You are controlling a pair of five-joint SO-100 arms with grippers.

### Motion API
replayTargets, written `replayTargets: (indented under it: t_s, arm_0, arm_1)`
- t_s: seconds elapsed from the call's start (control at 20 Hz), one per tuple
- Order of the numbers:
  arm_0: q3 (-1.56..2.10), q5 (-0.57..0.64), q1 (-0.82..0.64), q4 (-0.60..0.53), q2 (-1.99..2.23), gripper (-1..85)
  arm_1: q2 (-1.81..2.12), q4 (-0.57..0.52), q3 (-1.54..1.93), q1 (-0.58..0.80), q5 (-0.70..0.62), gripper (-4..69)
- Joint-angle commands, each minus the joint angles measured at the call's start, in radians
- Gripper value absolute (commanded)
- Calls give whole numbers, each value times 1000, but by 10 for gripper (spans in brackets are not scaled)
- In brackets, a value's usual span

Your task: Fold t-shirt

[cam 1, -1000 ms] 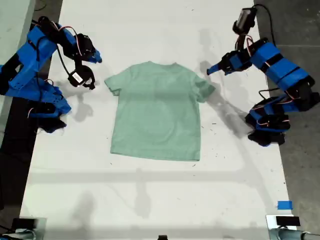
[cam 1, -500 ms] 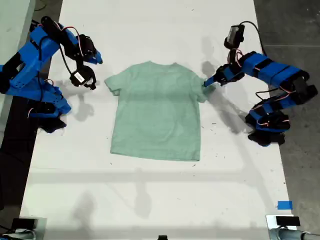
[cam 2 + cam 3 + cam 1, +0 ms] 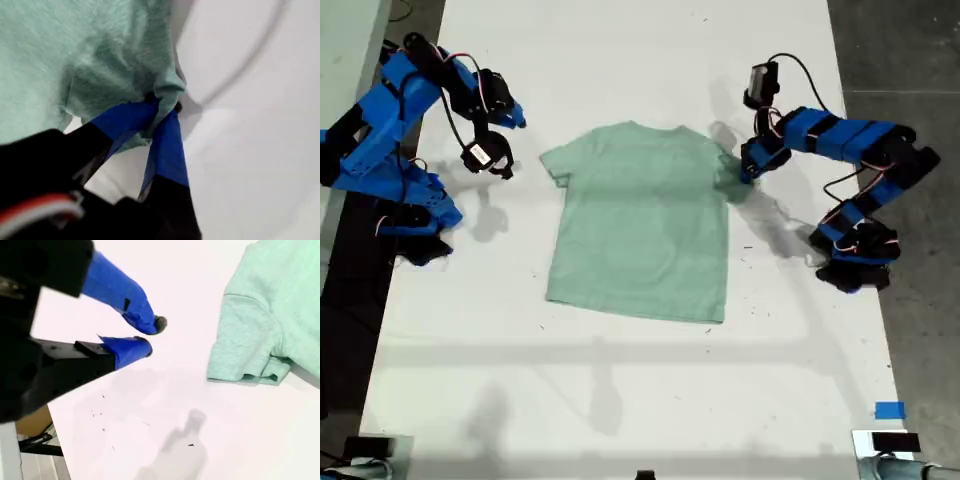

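Sleeve pinched, far side waiting!
Your first gripper [image 3: 162,107] clamps the t-shirt [image 3: 640,225] sleeve; your second gripper [image 3: 150,337] hovers beside it, fingers parted, holding nothing.

Exterior view: overhead, straight down, whole worktop [image 3: 620,400]. Wrist views: close, along my claws; each shares one t-shirt [image 3: 640,220] sleeve with overhead

The t-shirt [image 3: 638,225] lies flat on the desk [image 3: 620,400], near the middle, collar toward the exterior view's top. My first gripper [image 3: 744,172] is at the sleeve on the exterior view's right, its fingers [image 3: 167,145] closed on the sleeve hem. My second gripper [image 3: 508,148] hangs over bare desk just beside the sleeve on the exterior view's left, apart from the cloth.
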Motion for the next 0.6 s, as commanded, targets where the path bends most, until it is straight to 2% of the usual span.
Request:
replayTargets:
  t_s: [0.0, 0.3, 0.45, 0.55]
  arm_0:
    - [-14, 6, -11, -31, 3, 53]
    - [2, 6, -15, -40, 3, 54]
    - [5, 3, -15, -51, 3, 54]
    - [6, 2, -14, -54, 3, 54]
  arm_1:
    - [17, 101, -84, 9, -12, -11]
    - [135, 555, -476, -37, 46, -11]
    - [52, 650, -752, -149, 126, -11]
    - [-54, 666, -933, -233, 183, -11]
